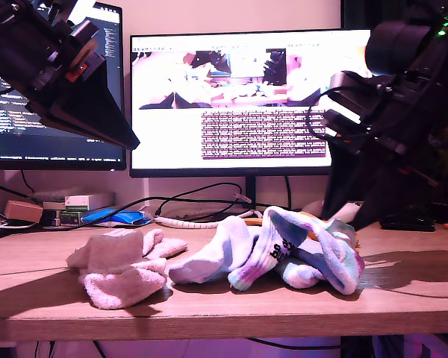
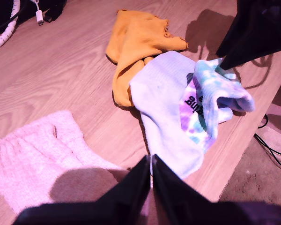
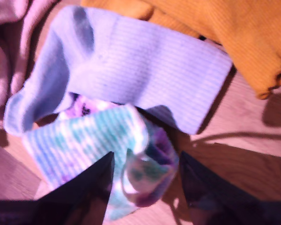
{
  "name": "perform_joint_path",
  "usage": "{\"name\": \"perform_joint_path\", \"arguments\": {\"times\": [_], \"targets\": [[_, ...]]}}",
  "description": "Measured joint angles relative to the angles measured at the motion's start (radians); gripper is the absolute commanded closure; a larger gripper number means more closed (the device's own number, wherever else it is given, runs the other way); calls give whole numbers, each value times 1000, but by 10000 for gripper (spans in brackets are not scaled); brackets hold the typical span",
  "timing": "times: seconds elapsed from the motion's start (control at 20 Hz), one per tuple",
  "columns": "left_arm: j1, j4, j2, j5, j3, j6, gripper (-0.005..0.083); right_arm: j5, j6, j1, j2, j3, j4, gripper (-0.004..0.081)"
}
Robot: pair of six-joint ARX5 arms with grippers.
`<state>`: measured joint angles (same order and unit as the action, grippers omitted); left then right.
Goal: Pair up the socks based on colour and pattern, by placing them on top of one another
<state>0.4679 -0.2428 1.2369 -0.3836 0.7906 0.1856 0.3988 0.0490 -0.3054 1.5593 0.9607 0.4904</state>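
In the exterior view, the wooden bench (image 1: 403, 298) carries a row of socks in front of 2 monitors (image 1: 231, 101): a heap of fluffy pink socks (image 1: 123, 265) toward the exterior view's left, a plain white sock (image 1: 213, 253) just beside it, and a tie-dye sock (image 1: 313, 253) bunched against the white one toward the exterior view's right. One dark arm hangs high at the exterior view's upper left, well above the pink heap, and another reaches down at the exterior view's right, ending just behind the tie-dye sock. In the first wrist view, my first gripper (image 2: 151, 169) has its 2 dark fingers pressed together with nothing between them, hovering over the edge of the fluffy pink socks (image 2: 35, 157) and the near end of the plain white sock (image 2: 161, 105). The tie-dye sock (image 2: 210, 101) lies partly on top of the white sock, and the mustard-yellow socks (image 2: 136, 47) lie behind, touching the white one; the other arm shows as a dark shape near the tie-dye sock. In the second wrist view, my second gripper (image 3: 145, 176) has its fingers spread apart, 1 on each side of the folded end of the tie-dye sock (image 3: 96, 140), not pinching it. The plain white sock (image 3: 136, 70) lies across just beyond, with the mustard-yellow socks (image 3: 225, 33) further on.
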Motion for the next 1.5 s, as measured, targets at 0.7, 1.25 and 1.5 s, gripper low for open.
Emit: {"name": "perform_joint_path", "arguments": {"times": [0.7, 1.25, 1.5], "targets": [[0, -8, 0, 0, 0, -23, 796, 66, 2, -11, 80, 158, 158, 783], [0, -11, 0, 0, 0, -26, 796, -325, 11, 64, -118, 300, 255, 783], [0, -41, 0, 0, 0, -26, 796, -494, 32, 100, -92, 299, 39, 783]]}}
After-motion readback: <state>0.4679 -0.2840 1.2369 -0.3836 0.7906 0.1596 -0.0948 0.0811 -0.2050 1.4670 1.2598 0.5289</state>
